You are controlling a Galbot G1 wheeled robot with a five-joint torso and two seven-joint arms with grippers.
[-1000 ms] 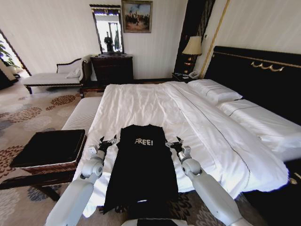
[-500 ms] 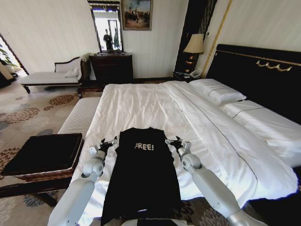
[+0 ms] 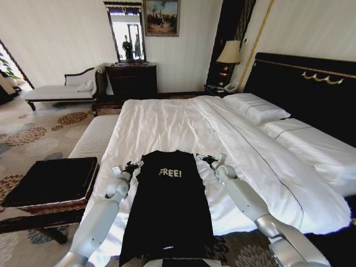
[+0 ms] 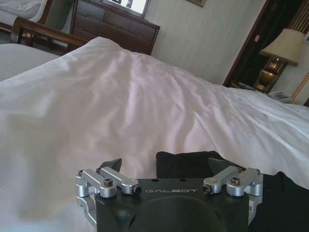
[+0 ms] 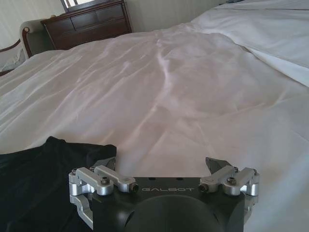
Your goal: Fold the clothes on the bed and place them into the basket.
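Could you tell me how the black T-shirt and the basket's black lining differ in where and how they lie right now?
The T-shirt lies on the bed, between the left gripper and right gripper; the lining sits off the bed, inside the wicker basket. The T-shirt bears white "FREE!" lettering; the lining is plain. The T-shirt's hem droops over the bed's edge; the lining lies flat. Both are black fabric.

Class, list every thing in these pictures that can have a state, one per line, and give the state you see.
T-shirt: lying on the duvet, spread out flat and unfolded, lower end hanging over the bed's edge.
Left gripper: open, at the shirt's top left corner.
Right gripper: open, at the shirt's top right corner.
Basket: beside the bed, nothing in it.
Bed: made, white duvet lightly wrinkled.
Lamp: off.
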